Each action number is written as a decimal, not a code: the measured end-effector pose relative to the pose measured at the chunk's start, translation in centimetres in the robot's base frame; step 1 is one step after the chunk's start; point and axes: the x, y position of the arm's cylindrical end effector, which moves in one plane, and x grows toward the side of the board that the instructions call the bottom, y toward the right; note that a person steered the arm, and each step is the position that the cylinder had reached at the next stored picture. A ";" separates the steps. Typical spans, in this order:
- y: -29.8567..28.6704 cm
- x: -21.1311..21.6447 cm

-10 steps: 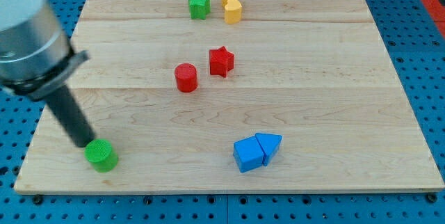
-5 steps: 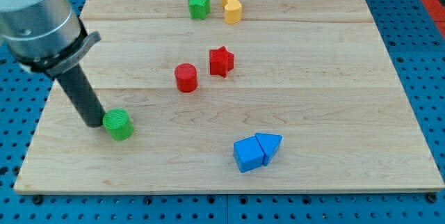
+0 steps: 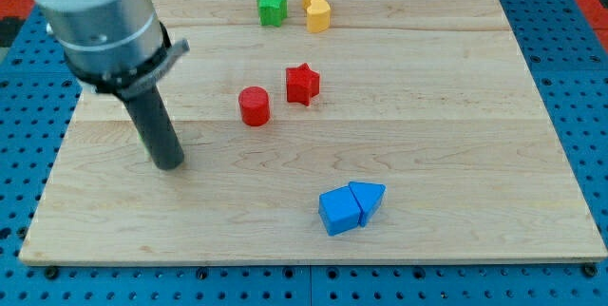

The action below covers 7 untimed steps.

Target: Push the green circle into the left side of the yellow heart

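I cannot see the green circle; my tip (image 3: 170,164) may hide it. There is no pincer, just a dark rod. The yellow heart block (image 3: 317,15) sits far off at the view's top, beside the green star block (image 3: 272,8).

My tip (image 3: 169,164) is now farther up and more to the view's right on the bench (image 3: 456,154) than it was a moment ago. The green circle, which sat just to the view's right of my tip, can no longer be seen. The rod now covers that spot.
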 end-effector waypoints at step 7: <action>10.5 -21.1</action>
